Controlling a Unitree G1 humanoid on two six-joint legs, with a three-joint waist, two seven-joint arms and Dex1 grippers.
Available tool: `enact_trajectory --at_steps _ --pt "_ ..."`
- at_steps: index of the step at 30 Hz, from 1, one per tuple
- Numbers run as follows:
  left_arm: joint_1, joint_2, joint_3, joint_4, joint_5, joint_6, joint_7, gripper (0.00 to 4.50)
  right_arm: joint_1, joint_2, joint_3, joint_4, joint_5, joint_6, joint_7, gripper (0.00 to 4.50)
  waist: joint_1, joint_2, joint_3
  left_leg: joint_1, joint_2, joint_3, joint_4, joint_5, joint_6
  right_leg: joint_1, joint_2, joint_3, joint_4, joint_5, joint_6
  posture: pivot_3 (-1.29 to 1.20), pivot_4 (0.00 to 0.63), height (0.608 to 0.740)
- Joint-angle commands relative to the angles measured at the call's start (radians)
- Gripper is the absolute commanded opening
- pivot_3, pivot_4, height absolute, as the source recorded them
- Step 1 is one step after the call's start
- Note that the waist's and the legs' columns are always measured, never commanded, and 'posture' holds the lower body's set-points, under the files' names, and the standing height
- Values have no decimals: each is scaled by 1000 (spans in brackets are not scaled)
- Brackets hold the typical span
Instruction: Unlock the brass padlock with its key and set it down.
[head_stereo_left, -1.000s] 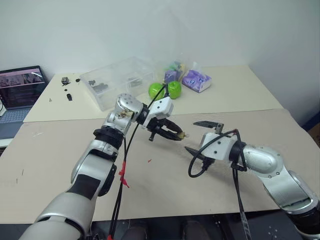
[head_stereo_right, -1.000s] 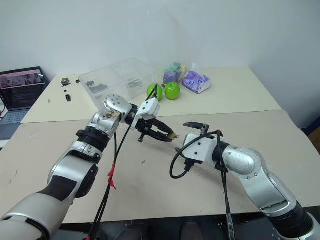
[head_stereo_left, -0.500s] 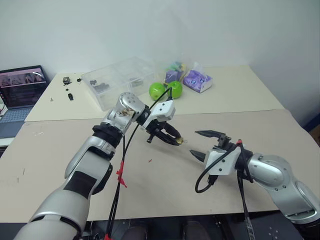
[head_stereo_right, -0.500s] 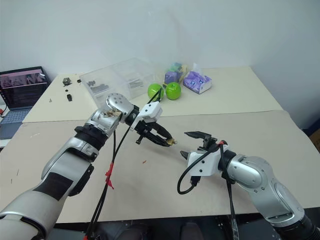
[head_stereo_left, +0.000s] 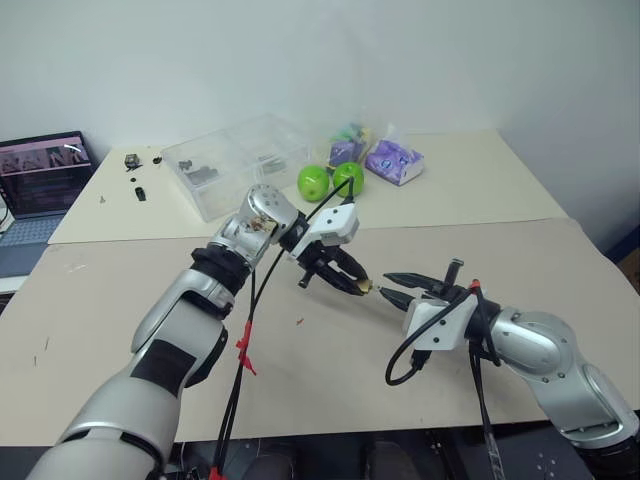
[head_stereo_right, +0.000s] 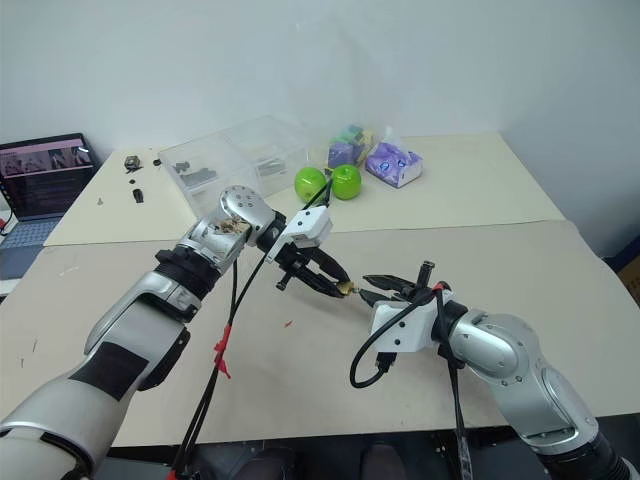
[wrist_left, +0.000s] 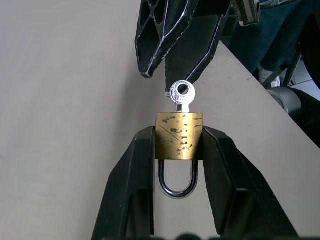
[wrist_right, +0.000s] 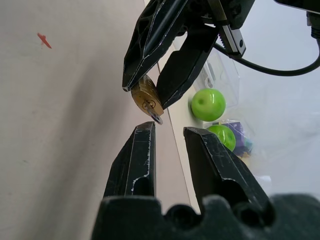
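Fingers of the left gripper (wrist_left: 177, 150) clamped on the flanks of the brass padlock (wrist_left: 179, 136), held above the counter (head_stereo_left: 330, 360); shackle (wrist_left: 176, 182) back between those fingers, key (wrist_left: 181, 94) standing out of the body's far end, in line with its long axis; right gripper (wrist_right: 167, 132) nearer the key, fingers narrowed to a slim gap, tips just short of the key head, nothing pinched; coming move, by judgement, straight ahead onto that head; keyway and blade hidden inside the body; lock state impossible to tell.
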Motion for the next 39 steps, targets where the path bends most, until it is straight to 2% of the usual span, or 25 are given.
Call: enact_trajectory --at_steps 1,39 --pt "-40 -2 1 -26 -28 -3 -3 1184 -6 13 -26 -29 -4 -12 1 1318 0 0 0 0 0 0 0 0 0 0 0 0 0 0 0 0 150 740" --pt "-34 6 -21 39 -31 -76 -3 1184 11 44 -76 -104 18 26 68 1318 0 0 0 0 0 6 1 0 0 0 0 0 0 0 0 0 150 740"
